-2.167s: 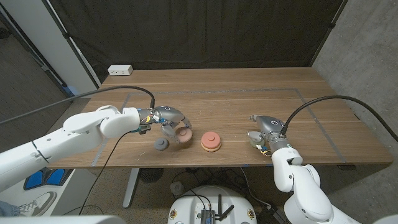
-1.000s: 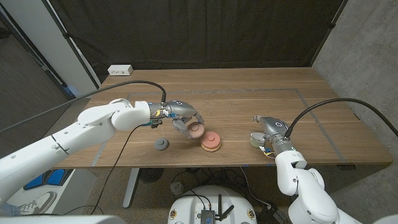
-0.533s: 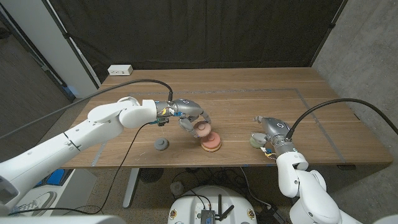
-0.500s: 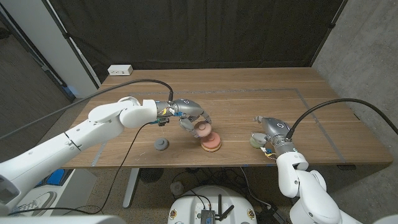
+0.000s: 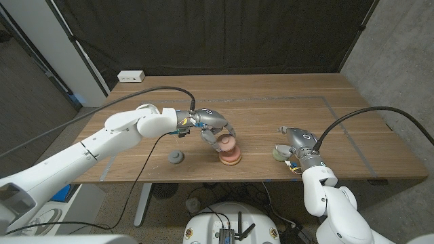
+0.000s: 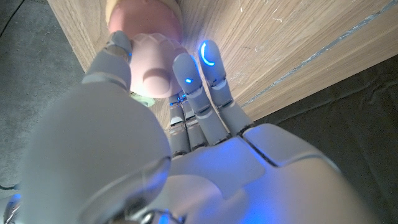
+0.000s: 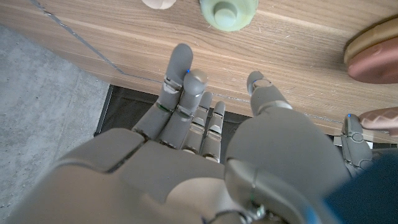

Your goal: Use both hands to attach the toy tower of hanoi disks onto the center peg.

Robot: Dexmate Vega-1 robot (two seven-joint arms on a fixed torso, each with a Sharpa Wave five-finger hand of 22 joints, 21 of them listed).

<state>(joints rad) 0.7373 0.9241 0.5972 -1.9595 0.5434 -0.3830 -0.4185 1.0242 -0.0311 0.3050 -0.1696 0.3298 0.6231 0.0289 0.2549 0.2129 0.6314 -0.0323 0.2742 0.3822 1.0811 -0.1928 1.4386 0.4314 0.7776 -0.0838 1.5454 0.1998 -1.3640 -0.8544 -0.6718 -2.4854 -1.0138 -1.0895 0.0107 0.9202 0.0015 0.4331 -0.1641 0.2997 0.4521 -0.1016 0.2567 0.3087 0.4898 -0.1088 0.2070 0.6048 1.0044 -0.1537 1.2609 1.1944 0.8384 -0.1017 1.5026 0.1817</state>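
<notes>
a small pink toy disk [image 5: 228, 144] is gripped by the left robot hand [image 5: 215, 132] just above the stacked reddish disks [image 5: 230, 157] on the wooden desk [image 5: 271, 108] — black curtains [image 5: 217, 34] hang behind. the right robot hand [image 5: 293, 140] is held released beside a pale green disk [image 5: 279, 152]; a grey disk [image 5: 177, 157] sits apart.

A white power strip [image 5: 131, 76] lies at the far corner of the wooden table [image 5: 271, 108], well beyond the left hand; a black curtain [image 5: 217, 34] hangs behind
</notes>
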